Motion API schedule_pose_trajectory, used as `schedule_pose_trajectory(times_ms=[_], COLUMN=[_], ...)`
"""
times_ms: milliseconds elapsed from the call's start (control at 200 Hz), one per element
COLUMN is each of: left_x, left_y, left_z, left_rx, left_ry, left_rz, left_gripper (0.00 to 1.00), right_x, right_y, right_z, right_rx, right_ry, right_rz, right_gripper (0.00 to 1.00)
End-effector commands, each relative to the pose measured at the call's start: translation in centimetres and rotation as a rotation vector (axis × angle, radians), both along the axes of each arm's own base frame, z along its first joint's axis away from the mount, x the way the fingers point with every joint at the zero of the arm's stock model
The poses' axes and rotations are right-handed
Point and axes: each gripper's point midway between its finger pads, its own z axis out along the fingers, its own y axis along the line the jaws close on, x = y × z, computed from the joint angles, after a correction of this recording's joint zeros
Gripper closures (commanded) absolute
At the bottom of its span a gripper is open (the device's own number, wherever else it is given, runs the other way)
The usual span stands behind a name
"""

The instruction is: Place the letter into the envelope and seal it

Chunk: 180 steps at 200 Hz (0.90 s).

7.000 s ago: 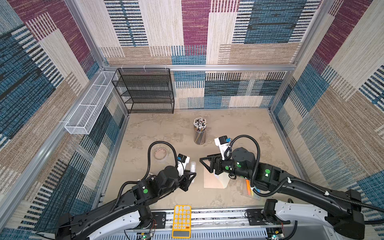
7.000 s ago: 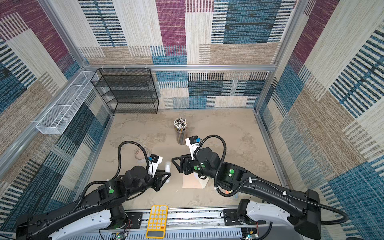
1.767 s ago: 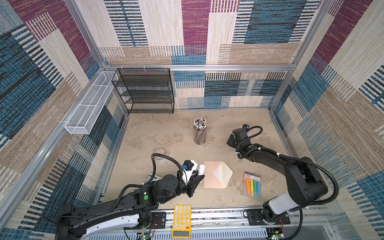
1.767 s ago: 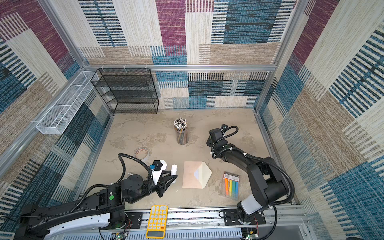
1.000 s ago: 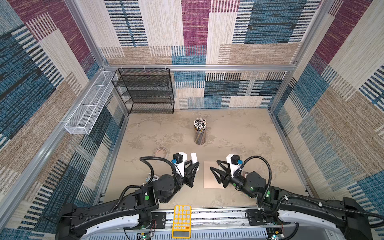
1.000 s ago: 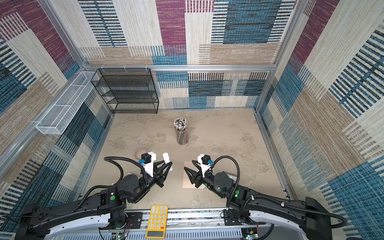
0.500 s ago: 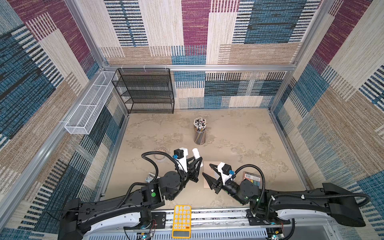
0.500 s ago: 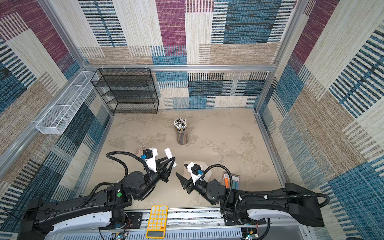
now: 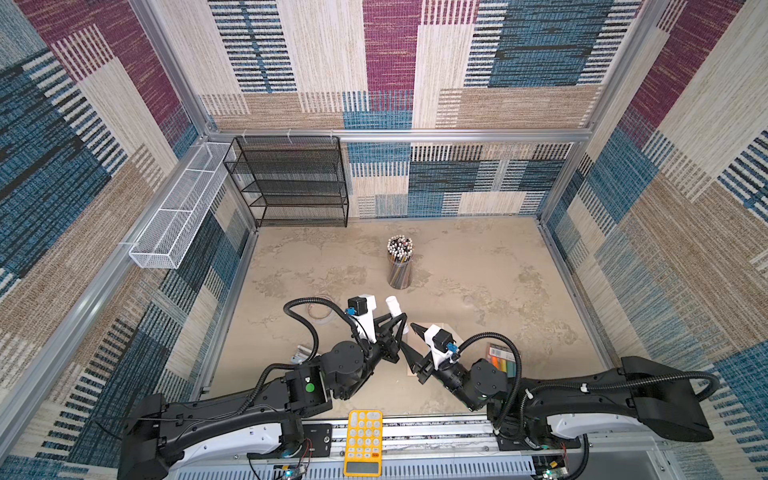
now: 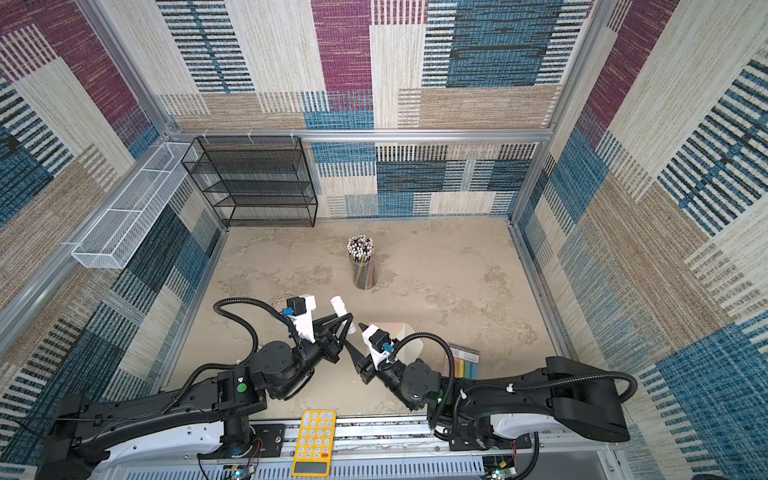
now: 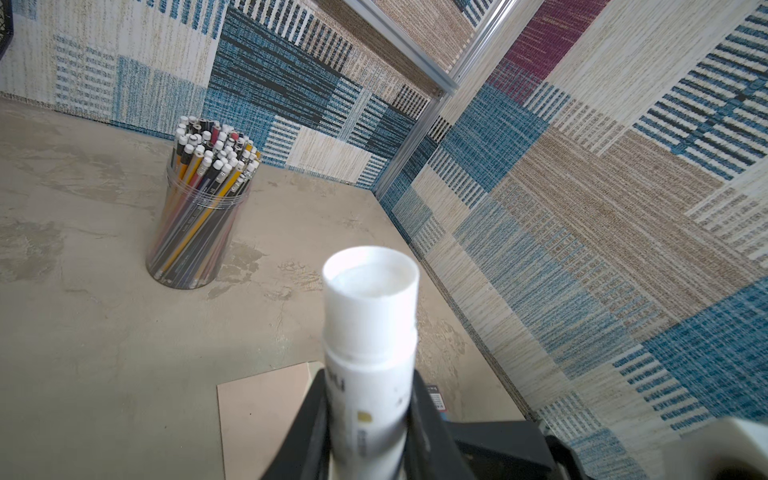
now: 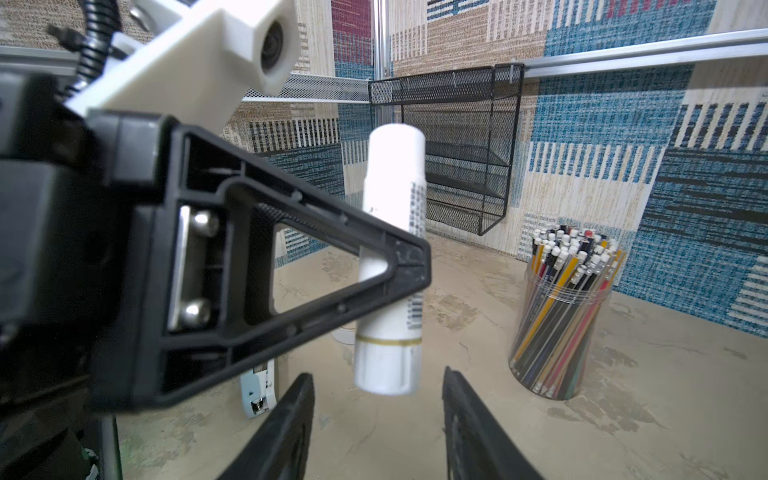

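Note:
My left gripper (image 9: 399,323) (image 10: 347,322) (image 11: 368,419) is shut on a white glue stick (image 9: 393,306) (image 10: 340,306) (image 11: 370,332) (image 12: 392,249), held above the table with its open end up. My right gripper (image 9: 409,338) (image 10: 356,336) (image 12: 376,399) is open right beside it; the stick's bottom end hangs just in front of the black fingertips (image 12: 291,415), apart from them. The peach-tan envelope (image 9: 452,331) (image 10: 400,331) (image 11: 262,411) lies flat under both grippers, mostly covered by the right arm. The letter is hidden in every view.
A clear cup of pencils (image 9: 400,266) (image 12: 561,311) stands behind. At the back left are a black mesh shelf (image 9: 291,183) and a white wire basket (image 9: 178,208). A marker pack (image 9: 503,359), tape roll (image 9: 320,309), stapler (image 12: 257,386) and yellow calculator (image 9: 363,442) lie near the front.
The right arm has swung in from the back right to the front middle, its gripper now facing the glue stick and its jaws slightly narrower. The left gripper has raised the stick.

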Motion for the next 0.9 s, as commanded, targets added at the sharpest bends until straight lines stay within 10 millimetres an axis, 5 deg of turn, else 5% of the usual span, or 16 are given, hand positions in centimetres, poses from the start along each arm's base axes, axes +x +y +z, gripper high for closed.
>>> schedule_pose_trajectory(times_ms=[0,235,897], left_x=[-0.1,-0.2,0.0], left_y=[-0.4,-0.5,-1.8], left_z=[1.1,1.2,0.6], left_rx=[-0.066,-0.061,-0.02], left_ry=[0.002,0.003,0.016], left_rz=[-0.014,-0.022,-0.041], left_gripper=[1.0,1.0,1.0], right_x=[0.6,1.0,0.7], right_y=[0.2,0.4,0.3], right_z=[0.8,0.4,0.0], right_rx=[0.004,-0.014,-0.05], right_ry=[-0.02,-0.009,0.023], right_rz=[-0.041,-0.068,-0.046], right_gripper=[0.5,0.65,0.83])
